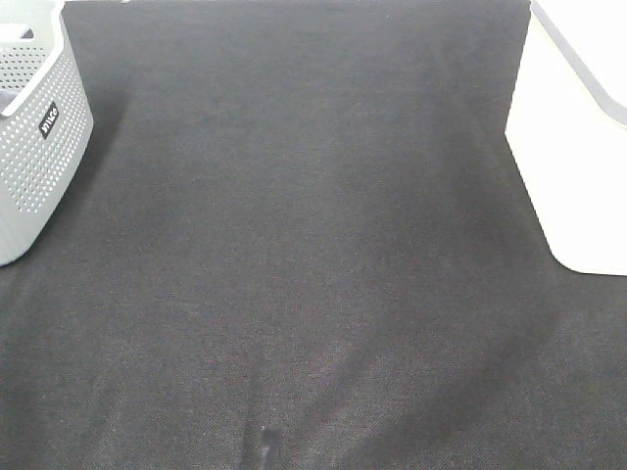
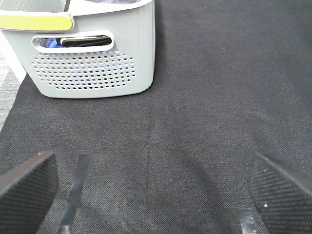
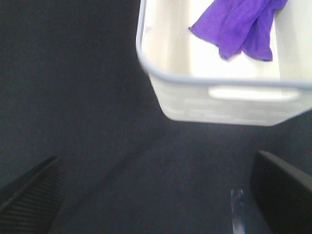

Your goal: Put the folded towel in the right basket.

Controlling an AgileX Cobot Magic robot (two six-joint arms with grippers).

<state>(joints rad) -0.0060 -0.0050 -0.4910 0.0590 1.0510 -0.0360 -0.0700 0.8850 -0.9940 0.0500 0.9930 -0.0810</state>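
Purple folded towel (image 3: 241, 25) lies inside the white plastic right basket (image 3: 219, 100).
Grey perforated left basket (image 2: 92, 73) holds dark items; left gripper (image 2: 156, 192) and right gripper (image 3: 161, 197) both gape wide, empty.

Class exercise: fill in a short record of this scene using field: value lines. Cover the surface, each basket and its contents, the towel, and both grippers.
surface: black cloth mat
left basket: grey perforated basket, dark items showing through its handle slot
right basket: white basket, holds the towel
towel: purple towel lying inside the white basket, loosely bunched
left gripper: jaws wide apart, holding nothing, above the mat
right gripper: jaws wide apart, holding nothing, beside the white basket
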